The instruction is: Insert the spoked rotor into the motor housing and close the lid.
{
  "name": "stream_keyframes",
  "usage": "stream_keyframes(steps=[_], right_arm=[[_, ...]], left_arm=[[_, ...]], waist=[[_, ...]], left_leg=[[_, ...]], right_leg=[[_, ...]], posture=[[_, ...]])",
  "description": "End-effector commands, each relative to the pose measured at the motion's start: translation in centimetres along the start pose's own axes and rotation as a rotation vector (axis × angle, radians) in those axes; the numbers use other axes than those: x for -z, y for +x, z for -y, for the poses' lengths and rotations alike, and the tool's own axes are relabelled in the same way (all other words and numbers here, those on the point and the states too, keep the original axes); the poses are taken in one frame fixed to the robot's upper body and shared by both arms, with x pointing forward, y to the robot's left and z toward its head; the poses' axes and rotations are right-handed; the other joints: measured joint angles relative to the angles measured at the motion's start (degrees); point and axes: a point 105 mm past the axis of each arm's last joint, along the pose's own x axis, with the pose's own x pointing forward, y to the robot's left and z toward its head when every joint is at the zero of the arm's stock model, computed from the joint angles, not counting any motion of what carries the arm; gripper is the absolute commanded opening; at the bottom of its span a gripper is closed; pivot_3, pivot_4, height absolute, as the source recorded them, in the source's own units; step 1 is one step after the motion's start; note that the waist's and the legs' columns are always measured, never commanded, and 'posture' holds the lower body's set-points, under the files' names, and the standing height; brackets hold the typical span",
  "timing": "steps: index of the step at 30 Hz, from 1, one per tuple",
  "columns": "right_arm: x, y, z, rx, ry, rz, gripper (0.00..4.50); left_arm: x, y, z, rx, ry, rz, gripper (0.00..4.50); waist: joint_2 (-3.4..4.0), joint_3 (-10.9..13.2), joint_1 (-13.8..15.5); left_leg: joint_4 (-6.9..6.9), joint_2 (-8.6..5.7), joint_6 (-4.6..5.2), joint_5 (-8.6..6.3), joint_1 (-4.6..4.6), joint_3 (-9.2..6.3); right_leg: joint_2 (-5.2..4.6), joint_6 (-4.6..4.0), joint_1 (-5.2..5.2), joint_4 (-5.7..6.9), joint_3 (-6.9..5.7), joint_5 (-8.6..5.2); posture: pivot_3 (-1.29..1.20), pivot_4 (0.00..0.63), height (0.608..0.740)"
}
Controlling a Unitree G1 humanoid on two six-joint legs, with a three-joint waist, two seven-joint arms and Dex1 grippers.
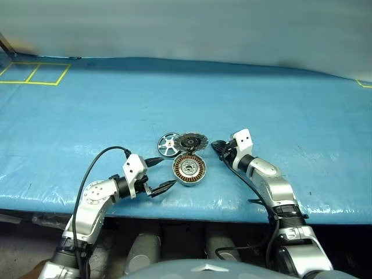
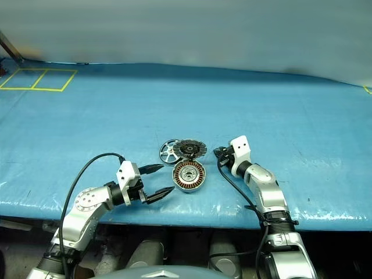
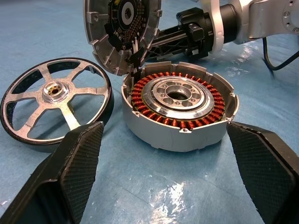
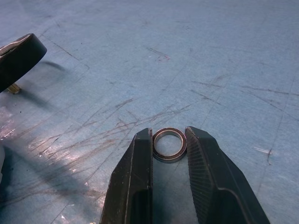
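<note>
The motor housing [image 1: 189,170] sits coils-up directly ahead of the wide-spread left gripper [image 1: 161,173], the nearer one, with the spoked rotor [image 1: 168,143] just beyond the housing, while the right gripper [image 4: 168,151] pinches a small metal ring [image 4: 169,144].

Both head views look forward and down from above onto the blue bench [image 1: 87,110], sharing the motor housing [image 1: 189,170]. Left wrist view sits low and close before that housing. Right wrist view looks closely down at bench surface
</note>
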Motion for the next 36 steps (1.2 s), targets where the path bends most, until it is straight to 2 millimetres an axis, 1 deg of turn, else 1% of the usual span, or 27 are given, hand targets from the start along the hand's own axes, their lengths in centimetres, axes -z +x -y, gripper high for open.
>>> stream_keyframes(steps=[1, 5, 10, 13, 17, 19, 23, 25, 27, 29, 36], right_arm=[[0.6, -0.6, 0.3, 0.028, 0.002, -0.010, 0.66], [-0.2, -2.2, 0.7, 0.045, -0.007, 0.013, 0.66], [-0.3, -4.8, -0.1, -0.012, -0.037, -0.021, 0.66], [-0.7, -6.1, -0.7, -0.044, -0.044, -0.024, 0.66], [-2.1, -7.3, -1.9, -0.118, -0.039, 0.000, 0.66], [-3.4, -7.6, -3.2, -0.186, -0.036, 0.037, 0.66], [-5.0, -7.3, -5.4, -0.283, -0.049, 0.076, 0.66], [-5.3, -7.1, -6.4, -0.323, -0.051, 0.079, 0.66], [-5.1, -6.7, -7.8, -0.380, -0.056, 0.066, 0.66], [-4.9, -6.3, -8.7, -0.414, -0.060, 0.053, 0.66], [-4.2, -4.8, -9.9, -0.443, -0.068, 0.034, 0.66]], left_arm=[[-0.5, 0.3, 0.1, 0.018, 0.026, 0.015, 4.50], [-0.5, 0.2, 0.0, 0.019, 0.030, 0.013, 4.50], [-0.4, 0.3, -0.1, 0.026, 0.034, 0.011, 4.50], [-0.5, 0.5, -0.2, 0.038, 0.038, 0.015, 4.50], [-0.5, 0.8, -0.4, 0.046, 0.051, 0.020, 4.50], [-0.4, 0.9, -0.4, 0.051, 0.056, 0.021, 4.50], [-0.3, 1.0, -0.4, 0.058, 0.064, 0.018, 4.50], [-0.3, 1.1, -0.4, 0.059, 0.067, 0.018, 4.50], [-0.3, 1.0, -0.5, 0.056, 0.071, 0.019, 4.50], [-0.3, 0.9, -0.5, 0.051, 0.073, 0.020, 4.50], [0.2, 0.7, -0.4, 0.040, 0.076, 0.002, 4.50]], waist=[[0.01, 0.0, 0.0], [0.01, 0.0, 0.4], [0.02, 0.0, 0.6], [0.03, 0.0, 0.5], [0.05, 0.0, 0.4], [0.05, 0.0, 0.4], [0.05, 0.0, 0.6], [0.04, 0.0, 0.6], [0.04, 0.0, 0.7], [0.04, 0.0, 0.6], [0.04, 0.0, 0.7]], left_leg=[[0.00, 0.00, 0.00, 0.00, 0.00, 0.00], [-0.03, -0.01, 0.00, 0.00, -0.01, -0.01], [-0.03, -0.02, 0.00, 0.00, -0.05, 0.00], [-0.02, -0.01, 0.00, -0.01, -0.07, 0.00], [0.01, 0.00, 0.00, -0.01, -0.13, 0.01], [0.03, 0.00, 0.00, -0.01, -0.14, 0.02], [0.01, -0.01, 0.00, -0.01, -0.24, 0.00], [0.01, -0.02, 0.00, -0.01, -0.28, 0.00], [0.01, -0.02, 0.00, -0.01, -0.28, 0.00], [0.01, -0.01, 0.00, -0.01, -0.28, 0.00], [0.01, -0.02, 0.00, -0.01, -0.31, -0.01]], right_leg=[[0.00, 0.00, 0.00, 0.00, 0.00, 0.00], [-0.01, -0.01, 0.00, -0.01, 0.00, -0.01], [-0.03, -0.01, -0.04, -0.01, 0.00, -0.02], [-0.05, -0.01, -0.06, -0.01, 0.01, -0.02], [-0.06, -0.01, -0.10, -0.01, 0.01, -0.02], [-0.07, -0.01, -0.10, -0.01, 0.01, -0.02], [-0.08, -0.01, -0.17, -0.04, -0.02, -0.02], [-0.09, -0.01, -0.20, -0.05, -0.02, -0.02], [-0.09, 0.00, -0.20, -0.06, -0.03, -0.02], [-0.09, -0.01, -0.20, -0.05, -0.03, -0.02], [-0.10, 0.00, -0.24, -0.06, -0.03, -0.02]], posture=[[0.00, 0.150, 0.740], [0.00, 0.150, 0.740], [0.00, 0.150, 0.740], [0.00, 0.150, 0.740], [0.00, 0.150, 0.740], [0.00, 0.150, 0.740], [0.00, 0.150, 0.740], [0.00, 0.150, 0.740], [0.00, 0.150, 0.740], [0.00, 0.150, 0.740], [0.00, 0.150, 0.740]])
